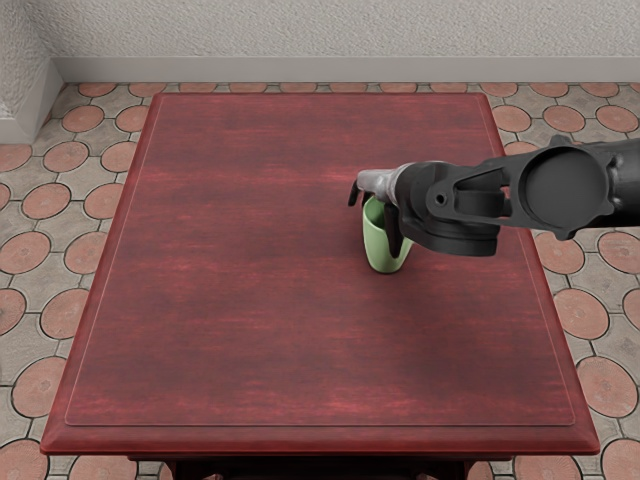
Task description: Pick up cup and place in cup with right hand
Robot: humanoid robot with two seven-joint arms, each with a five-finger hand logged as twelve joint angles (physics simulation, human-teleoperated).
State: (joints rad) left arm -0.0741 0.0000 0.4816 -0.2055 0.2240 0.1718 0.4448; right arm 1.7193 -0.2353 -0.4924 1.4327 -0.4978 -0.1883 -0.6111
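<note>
Red-brown wood, streaked lighter and darker, made up the surface (250,330) before me, its thick, rounded front edge facing me and the dark underframe (320,466) showing just below. A fine line ran inside the border of the top. On either side lay the floor (36,388), rounded pinkish tiles set among grey ones. Beyond the middle of the surface, to the right of its centre line, was the green cup (378,248), upright, its mouth up and its body narrowing toward the base. Against the wood I could not tell whether that base touched down or hung just above. My right hand (374,228) was at the cup's mouth, pale grey on top and black lower down, with one black part reaching down in front of the cup's right side and hiding some of it and its rim. I could not tell from this angle whether I had the cup gripped or merely had my hand around it. From there my black arm (565,188) ran out over the right edge of the surface, its big round joint well to the right of the cup. Past the surface's far edge came more of the same tiles, then a smooth grey baseboard (300,69), and behind it the rough, pale wall (300,28).
</note>
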